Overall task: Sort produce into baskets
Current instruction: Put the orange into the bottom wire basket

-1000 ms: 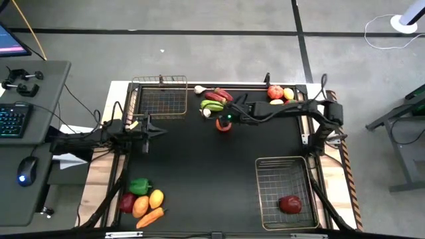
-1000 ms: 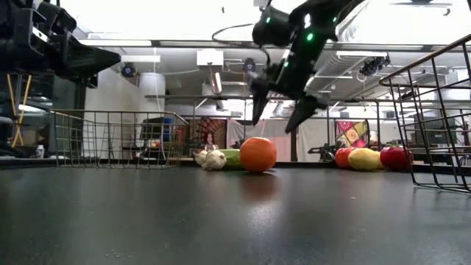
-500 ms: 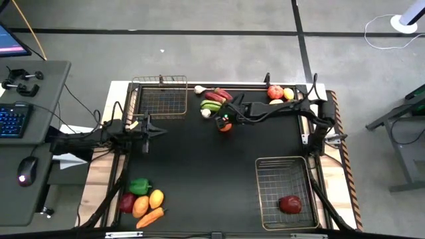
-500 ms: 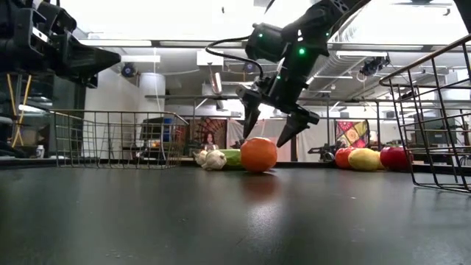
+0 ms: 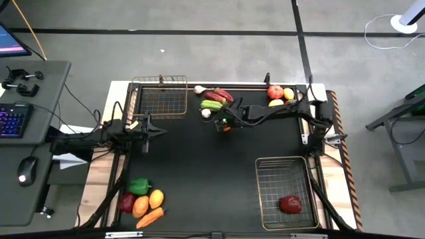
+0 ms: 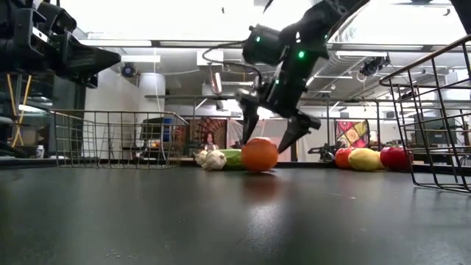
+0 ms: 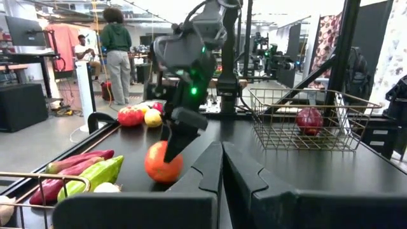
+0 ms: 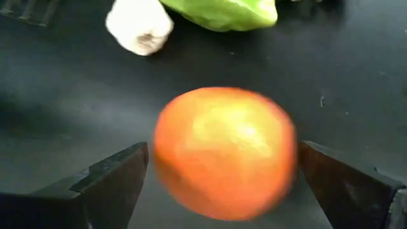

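Note:
An orange sits on the black table, toward the far edge and near the middle. My right gripper slants down over it, open, with one finger on each side of the orange and a thin gap showing at both. Just beyond the orange lie a white garlic and a green piece. One wire basket stands at the far left. The other, near right, holds a dark-red piece. My left gripper waits shut and level at the table's left.
Dark-red and green long pieces lie at the far edge, with a red apple and a lemon at the far right. A green pepper, a carrot and other pieces lie near left. People stand in the room beyond.
My right gripper has come down and slightly toward the table's left, from above the orange until its open fingers straddle it. The orange has stayed where it was.

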Action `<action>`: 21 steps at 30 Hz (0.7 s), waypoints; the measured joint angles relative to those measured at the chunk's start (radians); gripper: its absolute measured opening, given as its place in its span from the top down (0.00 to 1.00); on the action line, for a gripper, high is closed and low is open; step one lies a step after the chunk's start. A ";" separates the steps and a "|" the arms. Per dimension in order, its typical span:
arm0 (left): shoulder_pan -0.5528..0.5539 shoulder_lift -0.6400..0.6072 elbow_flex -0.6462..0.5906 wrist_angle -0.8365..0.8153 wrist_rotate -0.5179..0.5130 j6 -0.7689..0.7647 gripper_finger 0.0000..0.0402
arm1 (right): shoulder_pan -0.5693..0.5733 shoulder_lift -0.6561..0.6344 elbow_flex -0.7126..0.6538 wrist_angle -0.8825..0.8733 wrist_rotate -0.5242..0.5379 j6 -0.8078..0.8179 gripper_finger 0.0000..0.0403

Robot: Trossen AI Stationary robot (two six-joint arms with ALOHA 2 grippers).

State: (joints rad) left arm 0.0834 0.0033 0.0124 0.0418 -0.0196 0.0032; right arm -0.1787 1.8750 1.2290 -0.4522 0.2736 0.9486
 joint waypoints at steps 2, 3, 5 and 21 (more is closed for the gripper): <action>0.000 0.000 0.000 0.000 0.000 0.000 1.00 | 0.000 0.032 0.000 0.011 0.000 0.034 0.01; 0.000 0.000 0.000 0.000 0.000 0.000 1.00 | -0.001 0.051 0.000 0.024 -0.003 0.042 0.01; 0.000 0.000 0.000 0.000 0.000 0.000 1.00 | -0.004 0.085 0.000 0.057 -0.025 0.046 0.01; 0.000 0.000 0.000 0.000 -0.004 0.000 1.00 | -0.019 0.051 0.007 0.070 -0.015 -0.026 0.01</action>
State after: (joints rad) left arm 0.0834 0.0036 0.0124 0.0414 -0.0231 0.0032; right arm -0.1982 1.9258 1.2357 -0.3817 0.2583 0.9221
